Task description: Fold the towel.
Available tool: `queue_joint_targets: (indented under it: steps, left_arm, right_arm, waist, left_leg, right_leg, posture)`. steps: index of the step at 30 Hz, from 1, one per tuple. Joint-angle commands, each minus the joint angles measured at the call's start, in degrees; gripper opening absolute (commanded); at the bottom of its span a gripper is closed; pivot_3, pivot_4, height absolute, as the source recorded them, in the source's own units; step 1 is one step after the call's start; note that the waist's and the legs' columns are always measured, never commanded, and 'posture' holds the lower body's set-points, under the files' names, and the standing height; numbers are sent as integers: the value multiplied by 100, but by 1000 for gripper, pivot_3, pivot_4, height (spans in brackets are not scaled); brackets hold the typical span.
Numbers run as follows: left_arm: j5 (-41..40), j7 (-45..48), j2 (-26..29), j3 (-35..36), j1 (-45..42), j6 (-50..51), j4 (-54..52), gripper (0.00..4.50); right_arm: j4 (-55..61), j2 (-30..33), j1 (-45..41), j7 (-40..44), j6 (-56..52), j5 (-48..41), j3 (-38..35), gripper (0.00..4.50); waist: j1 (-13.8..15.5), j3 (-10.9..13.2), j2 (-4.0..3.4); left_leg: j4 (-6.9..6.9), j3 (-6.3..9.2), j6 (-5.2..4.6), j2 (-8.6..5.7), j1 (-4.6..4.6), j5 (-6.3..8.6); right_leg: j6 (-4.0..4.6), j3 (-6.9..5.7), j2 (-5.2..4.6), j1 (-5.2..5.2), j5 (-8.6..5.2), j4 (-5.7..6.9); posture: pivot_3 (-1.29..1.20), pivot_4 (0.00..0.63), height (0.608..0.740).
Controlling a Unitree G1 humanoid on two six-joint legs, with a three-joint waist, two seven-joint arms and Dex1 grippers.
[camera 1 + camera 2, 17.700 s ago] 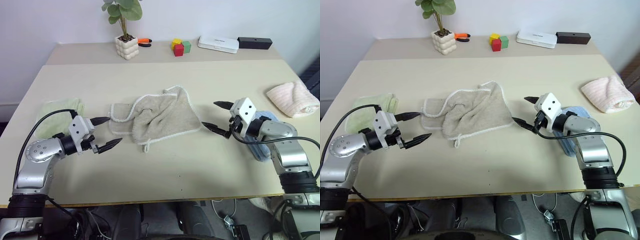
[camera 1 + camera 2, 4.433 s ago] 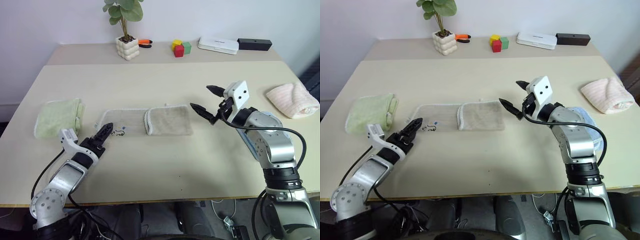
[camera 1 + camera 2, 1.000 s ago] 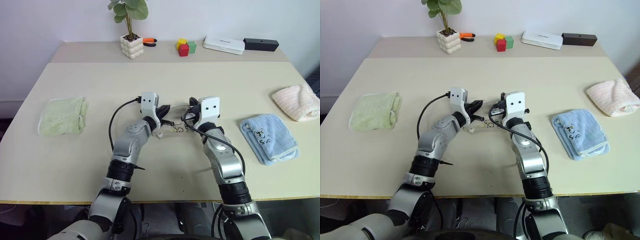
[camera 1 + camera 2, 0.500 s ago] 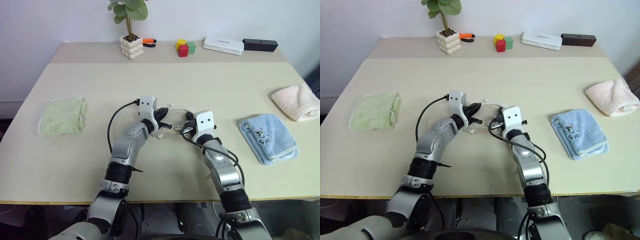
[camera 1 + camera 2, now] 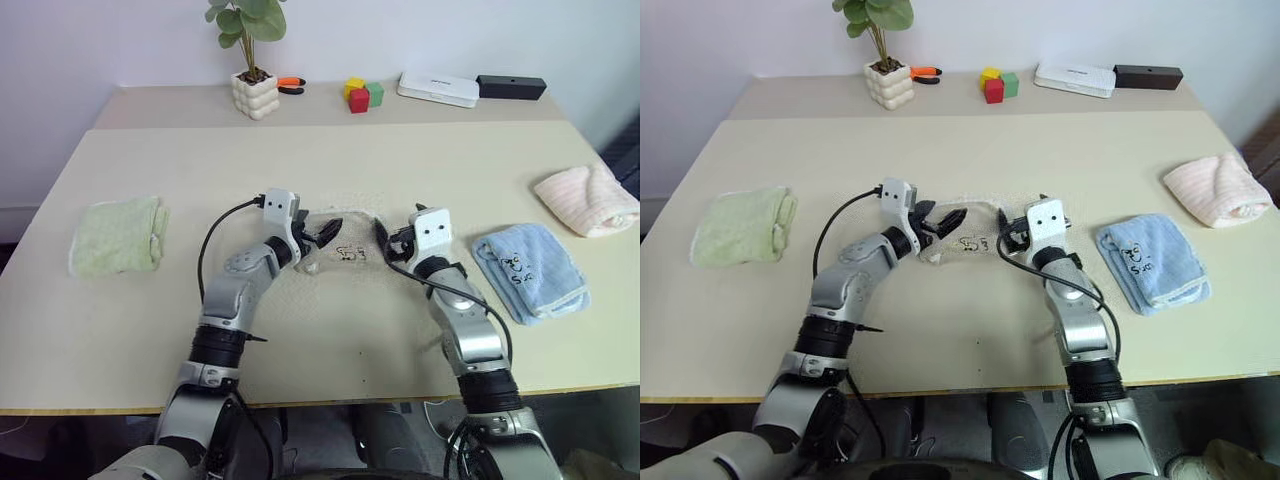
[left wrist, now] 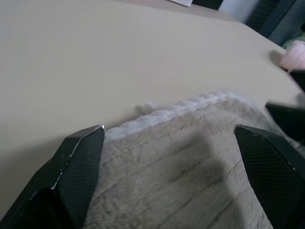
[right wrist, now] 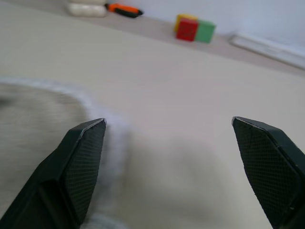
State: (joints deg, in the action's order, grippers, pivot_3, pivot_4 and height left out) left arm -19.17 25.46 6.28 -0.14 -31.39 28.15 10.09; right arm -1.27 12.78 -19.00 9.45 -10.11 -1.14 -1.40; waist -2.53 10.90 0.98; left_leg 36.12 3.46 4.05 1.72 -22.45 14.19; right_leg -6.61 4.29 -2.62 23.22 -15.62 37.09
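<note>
The left gripper (image 5: 322, 236) stood with its two black fingers spread wide apart, holding nothing, poised at the left end of the folded beige towel (image 5: 345, 250) that lay at the middle of the table (image 5: 300, 160). The right gripper (image 5: 388, 238) was likewise spread wide and empty, at the towel's right end. Both forearms reached forward and inward, roughly level, the grippers facing each other across the towel, whose small embroidered mark faced up between them. A light green towel (image 5: 117, 235) lay far to the left, a blue cartoon towel (image 5: 530, 270) to the right, a pink one (image 5: 590, 198) beyond it. A white pot (image 5: 253, 94) at the far side held a leafy plant (image 5: 243, 25).

In the left wrist view the fingers (image 6: 71, 176) stood far apart over the towel's (image 6: 190, 157) corded edge, not touching it.

In the right wrist view the fingers (image 7: 78, 164) were equally apart, with the blurred towel (image 7: 43, 124) beside one finger and coloured blocks (image 7: 193, 29) far off.
</note>
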Motion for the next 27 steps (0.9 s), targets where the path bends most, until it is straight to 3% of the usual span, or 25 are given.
queue_joint_targets:
  steps: [1,8,12,20,27]
  left_arm:
    - [-292,480,261,176,-204,-92,-468,4500]
    - [-391,1544,988,316,-255,-790,-485,4500]
    - [-853,2337,1567,596,-137,-687,-658,4500]
    - [-1137,3685,2788,777,786,-874,-1247,4500]
    - [-1361,3535,2907,963,1178,-691,-1711,4500]
  right_arm:
    - [550,51,-353,160,-684,-666,-497,4427]
    - [906,30,-893,517,-2423,-2008,-959,4427]
    - [992,21,-1038,517,-3552,-2535,-945,4427]
    - [741,268,-1064,513,-4257,-2341,-513,4427]
    - [550,349,-1103,948,-4826,-2494,-358,4427]
  waist:
    - [-2,0,0]
    - [0,1,-1]
    - [-6,2,-3]
    - [10,8,-10]
    - [-3,9,-9]
  left_leg:
    - [0,1,0,0,0,0]
    - [-1,1,0,1,-2,0]
    - [-2,1,-1,1,-3,0]
    - [-8,-3,-1,3,-10,1]
    - [-6,-2,-2,5,-13,1]
  right_leg:
    - [0,0,0,1,0,1]
    - [0,-1,0,2,0,2]
    - [1,-1,0,3,-1,2]
    - [3,0,-3,14,-1,0]
    - [3,-1,-2,16,-2,0]
  posture:
    - [0,150,740]
    - [0,150,740]
    - [0,150,740]
    - [0,150,740]
    - [0,150,740]
